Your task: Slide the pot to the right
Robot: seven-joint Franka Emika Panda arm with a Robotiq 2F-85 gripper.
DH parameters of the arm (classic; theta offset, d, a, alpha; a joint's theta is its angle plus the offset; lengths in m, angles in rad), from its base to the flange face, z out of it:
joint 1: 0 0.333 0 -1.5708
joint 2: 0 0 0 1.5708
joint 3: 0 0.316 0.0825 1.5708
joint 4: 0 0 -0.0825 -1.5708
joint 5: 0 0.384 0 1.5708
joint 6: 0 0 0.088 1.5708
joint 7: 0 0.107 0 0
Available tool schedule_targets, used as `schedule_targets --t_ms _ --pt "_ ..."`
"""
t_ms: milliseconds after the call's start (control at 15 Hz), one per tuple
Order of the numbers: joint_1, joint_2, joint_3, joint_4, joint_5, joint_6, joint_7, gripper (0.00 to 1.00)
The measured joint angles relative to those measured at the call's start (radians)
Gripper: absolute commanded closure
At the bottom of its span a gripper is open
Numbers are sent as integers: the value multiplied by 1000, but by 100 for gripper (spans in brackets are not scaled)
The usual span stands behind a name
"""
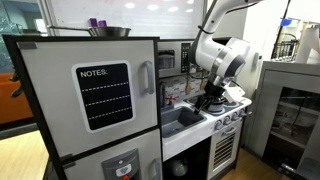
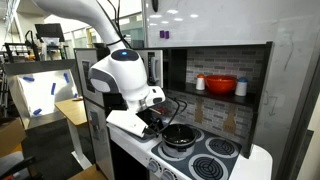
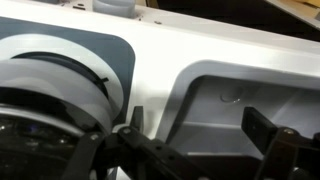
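Note:
The pot (image 2: 180, 134) is small, round and grey with a dark inside. It sits on the front burner of the toy stove (image 2: 215, 158). In the wrist view its grey side (image 3: 55, 95) and dark top fill the lower left. My gripper (image 2: 153, 122) hangs low just beside the pot, on the sink side. In the wrist view the gripper (image 3: 198, 128) is open and empty, with one finger over the white counter and the other over the grey sink basin. In an exterior view the gripper (image 1: 212, 98) hides the pot.
A red bowl (image 2: 222, 85) and a white cup (image 2: 200, 83) stand on the shelf behind the stove. A steel pan (image 1: 108, 31) sits on top of the toy fridge (image 1: 90, 100). Three more burners (image 2: 218, 148) lie beside the pot.

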Motion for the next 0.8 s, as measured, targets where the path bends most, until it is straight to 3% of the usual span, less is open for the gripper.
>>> schedule_targets --t_ms 800 --pt "-51 89 30 115 280 1 -310 0"
